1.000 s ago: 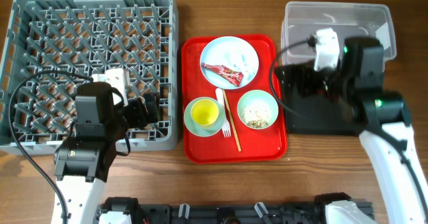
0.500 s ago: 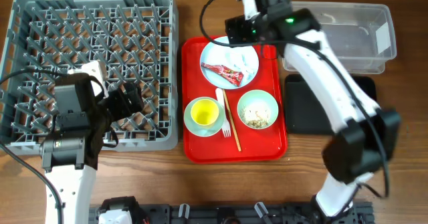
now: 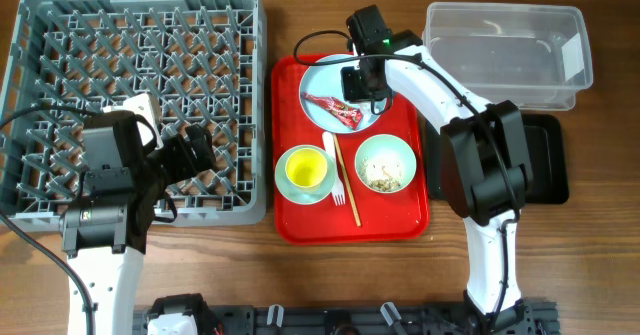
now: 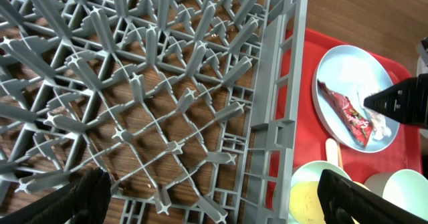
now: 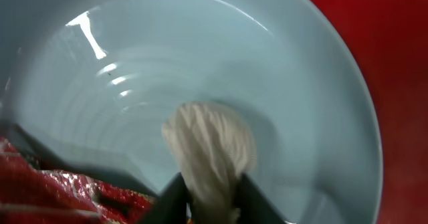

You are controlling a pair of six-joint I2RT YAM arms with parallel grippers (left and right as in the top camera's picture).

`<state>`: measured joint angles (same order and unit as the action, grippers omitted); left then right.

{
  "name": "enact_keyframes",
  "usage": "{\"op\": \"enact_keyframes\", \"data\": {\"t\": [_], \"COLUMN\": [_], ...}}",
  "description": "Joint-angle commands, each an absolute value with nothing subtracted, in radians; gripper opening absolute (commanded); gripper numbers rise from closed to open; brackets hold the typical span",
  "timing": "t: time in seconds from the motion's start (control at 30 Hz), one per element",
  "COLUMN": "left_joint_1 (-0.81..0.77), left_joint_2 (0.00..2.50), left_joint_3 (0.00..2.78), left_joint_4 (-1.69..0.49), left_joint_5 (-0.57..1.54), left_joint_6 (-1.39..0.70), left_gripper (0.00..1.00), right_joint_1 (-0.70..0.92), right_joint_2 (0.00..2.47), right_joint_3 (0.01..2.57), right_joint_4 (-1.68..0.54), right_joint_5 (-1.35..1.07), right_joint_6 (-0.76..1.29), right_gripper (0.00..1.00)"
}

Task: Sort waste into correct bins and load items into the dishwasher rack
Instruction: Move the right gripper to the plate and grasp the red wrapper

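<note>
My right gripper [image 5: 210, 205] is down on the light blue round plate [image 3: 350, 75], shut on the small white scrap [image 5: 212, 147]. The crumpled red foil wrapper [image 3: 335, 108] lies on the plate just beside it [image 5: 53, 190]. One mint bowl holds the yellow cup [image 3: 305, 170], the other holds rice-like crumbs [image 3: 385, 168]. The white fork [image 3: 339, 180] and wooden stick [image 3: 346, 180] lie between them. My left gripper [image 3: 197, 153] hangs open and empty over the dishwasher rack [image 3: 60, 35], near its front right corner [image 4: 267, 150].
Everything on the plate and in the bowls rests on a flat red tray [image 3: 400, 215]. The clear tub [image 3: 505, 25] stands at the back right, with the black tray [image 3: 550, 170] in front of it, partly under my right arm.
My right arm swung from the bins across to the plate, came down and closed on the white scrap. My left arm shifted slightly left over the rack and stayed open.
</note>
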<state>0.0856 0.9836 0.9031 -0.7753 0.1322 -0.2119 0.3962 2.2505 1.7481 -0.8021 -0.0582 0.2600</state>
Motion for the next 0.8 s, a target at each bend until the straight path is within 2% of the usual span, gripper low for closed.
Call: {"op": "enact_keyframes", "data": {"t": [0.0, 0.17, 0.33, 0.37, 0.4, 0.43, 0.47, 0.5, 0.53, 0.63, 0.7, 0.77], "left_joint_1": [0.092, 0.092, 0.092, 0.092, 0.092, 0.092, 0.092, 0.092, 0.092, 0.092, 0.092, 0.092], "left_joint_2": [0.983, 0.983, 0.983, 0.983, 0.983, 0.983, 0.983, 0.983, 0.983, 0.983, 0.983, 0.983], "left_joint_3": [0.92, 0.92, 0.92, 0.92, 0.92, 0.92, 0.92, 0.92, 0.92, 0.92, 0.92, 0.92], "left_joint_4": [-0.776, -0.776, -0.776, -0.776, -0.776, -0.776, -0.776, -0.776, -0.776, -0.777, -0.776, -0.78], "left_joint_5": [0.138, 0.138, 0.138, 0.138, 0.138, 0.138, 0.138, 0.138, 0.138, 0.138, 0.138, 0.138], "left_joint_6": [-0.221, -0.221, -0.221, -0.221, -0.221, -0.221, -0.221, -0.221, -0.221, -0.221, -0.221, -0.221], "left_gripper": [1.0, 1.0, 1.0, 1.0, 1.0, 1.0, 1.0, 1.0, 1.0, 1.0, 1.0, 1.0], "right_joint_1": [0.398, 0.333, 0.104, 0.057, 0.025, -0.015, -0.035, -0.04, -0.041, -0.028, 0.036, 0.12], "right_joint_2": [2.259, 2.065, 1.873, 1.876, 1.882, 1.886, 1.888, 1.888, 1.887, 1.854, 1.843, 1.85], "right_joint_3": [1.76, 1.766, 1.766, 1.765, 1.762, 1.759, 1.759, 1.759, 1.76, 1.761, 1.76, 1.754], "right_joint_4": [-0.825, -0.823, -0.818, -0.825, -0.828, -0.826, -0.819, -0.811, -0.807, -0.801, -0.835, -0.895], "right_joint_5": [-0.048, -0.021, 0.104, 0.105, 0.101, 0.065, 0.013, -0.002, -0.002, -0.209, -0.42, -0.415], "right_joint_6": [0.27, 0.283, 0.388, 0.424, 0.445, 0.447, 0.445, 0.445, 0.437, 0.29, 0.097, 0.019], "right_gripper": [0.04, 0.04, 0.08, 0.15, 0.16, 0.34, 0.61, 0.8, 0.87, 0.9, 0.89, 0.87]}}
